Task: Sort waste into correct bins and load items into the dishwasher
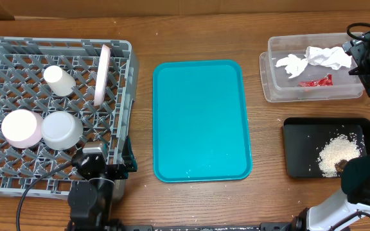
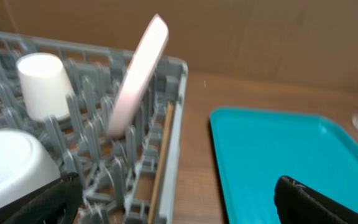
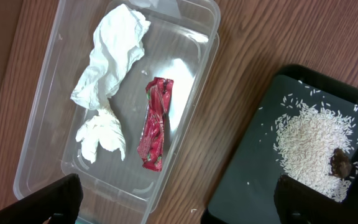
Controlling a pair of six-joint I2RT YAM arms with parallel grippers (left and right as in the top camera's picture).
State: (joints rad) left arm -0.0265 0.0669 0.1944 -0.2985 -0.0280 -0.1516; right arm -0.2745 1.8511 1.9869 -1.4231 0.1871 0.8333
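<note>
Sorting looks done: tissue (image 3: 107, 81) and wrapper (image 3: 154, 124) in clear tub (image 3: 42, 137), 2 o'clock; rice (image 3: 312, 146) in black tray (image 3: 247, 174), 4 o'clock. Cup (image 1: 60, 80), plate (image 1: 100, 74) and bowls (image 1: 61, 129) in rack (image 1: 18, 173), 9 o'clock. Left gripper (image 2: 176, 202) and right gripper (image 3: 185, 202) spread, empty. Lift clear; avoid leaning plate.

The large square grey plastic dish rack (image 1: 56, 43) held a small white cup (image 1: 59, 81), a round pale pink plate (image 1: 101, 74) standing on edge, and a pale pink bowl (image 1: 22, 127) touching a grey-white bowl (image 1: 62, 130). Crumpled white tissue paper (image 1: 317, 59) and a red-and-white snack wrapper (image 1: 316, 81) lay in the clear plastic rectangular tub (image 1: 275, 90). White rice grains (image 1: 336, 154) with a small brown lump (image 3: 340, 163) sat in the shallow glossy black tray (image 1: 300, 138).
</note>
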